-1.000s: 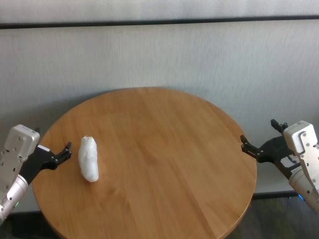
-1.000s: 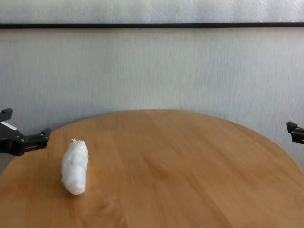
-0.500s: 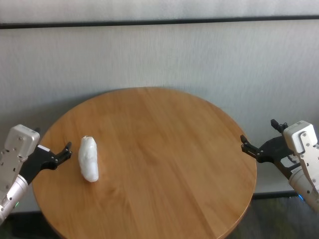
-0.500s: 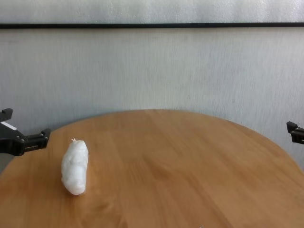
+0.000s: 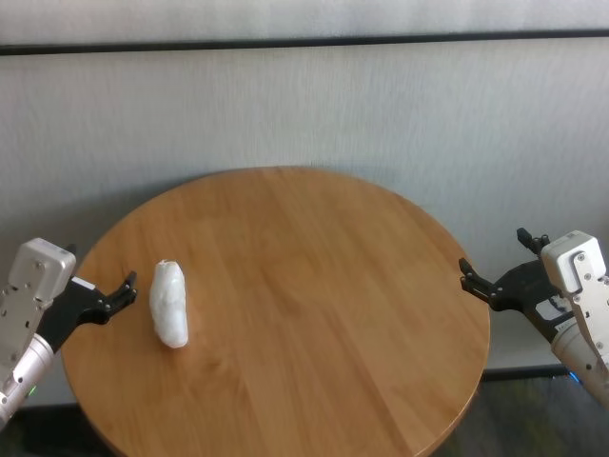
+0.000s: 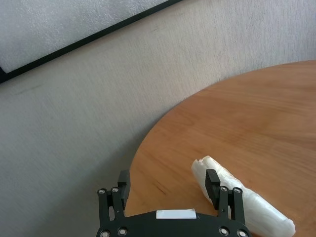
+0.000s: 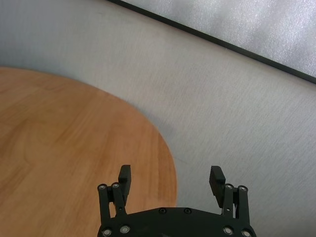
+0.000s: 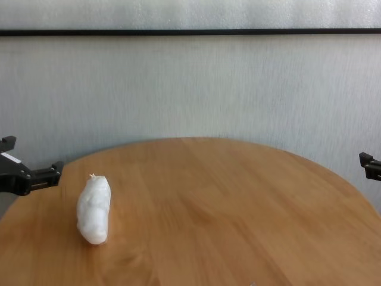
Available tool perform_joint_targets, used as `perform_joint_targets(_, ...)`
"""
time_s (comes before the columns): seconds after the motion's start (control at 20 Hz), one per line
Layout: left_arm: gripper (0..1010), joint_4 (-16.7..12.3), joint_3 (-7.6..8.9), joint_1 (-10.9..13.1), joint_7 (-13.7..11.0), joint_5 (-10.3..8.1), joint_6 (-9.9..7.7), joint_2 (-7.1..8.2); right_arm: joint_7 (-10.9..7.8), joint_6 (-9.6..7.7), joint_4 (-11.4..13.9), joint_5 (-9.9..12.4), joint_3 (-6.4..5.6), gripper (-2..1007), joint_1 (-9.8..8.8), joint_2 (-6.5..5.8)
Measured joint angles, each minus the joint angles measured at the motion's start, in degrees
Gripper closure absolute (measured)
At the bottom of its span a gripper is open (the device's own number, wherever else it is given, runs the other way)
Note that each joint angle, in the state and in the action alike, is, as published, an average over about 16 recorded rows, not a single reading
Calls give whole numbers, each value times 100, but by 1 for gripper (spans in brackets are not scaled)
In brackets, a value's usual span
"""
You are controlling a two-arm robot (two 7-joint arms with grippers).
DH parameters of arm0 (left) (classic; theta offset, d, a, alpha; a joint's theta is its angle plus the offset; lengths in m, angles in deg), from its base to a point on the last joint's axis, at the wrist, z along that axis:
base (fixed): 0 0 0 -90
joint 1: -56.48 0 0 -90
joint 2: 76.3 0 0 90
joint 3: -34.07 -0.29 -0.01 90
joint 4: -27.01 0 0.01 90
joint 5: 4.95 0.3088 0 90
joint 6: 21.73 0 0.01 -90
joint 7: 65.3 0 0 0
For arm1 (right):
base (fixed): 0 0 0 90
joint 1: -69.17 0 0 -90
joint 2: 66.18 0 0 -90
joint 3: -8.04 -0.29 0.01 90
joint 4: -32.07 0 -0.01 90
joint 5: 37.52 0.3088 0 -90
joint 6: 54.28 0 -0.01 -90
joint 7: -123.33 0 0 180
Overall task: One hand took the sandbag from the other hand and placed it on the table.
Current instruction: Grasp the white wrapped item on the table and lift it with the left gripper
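I see sandbag (image 5: 169, 304) lower left on table (image 5: 304, 286), left gripper (image 6: 169, 183) wide beside it, right gripper (image 7: 171, 179) wide per wrist view, lower right off the rim

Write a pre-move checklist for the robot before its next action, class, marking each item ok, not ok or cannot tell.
1. Small white lumpy sandbag lies on the round light-brown wooden table: ok.
2. Left gripper open and empty, beside the sandbag: ok.
3. Left gripper clear of the sandbag, not touching: ok.
4. Right gripper open and empty at the table's right edge: ok.
5. Sandbag well inside the table's edge: ok.
6. Sandbag intact, no leak: cannot tell.
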Motion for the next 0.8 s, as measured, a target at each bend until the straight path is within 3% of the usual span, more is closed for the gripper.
perform_joint_targets(0.8,10,0,0,0,0,0,0,0,0,0,0,0,0,4,0,0)
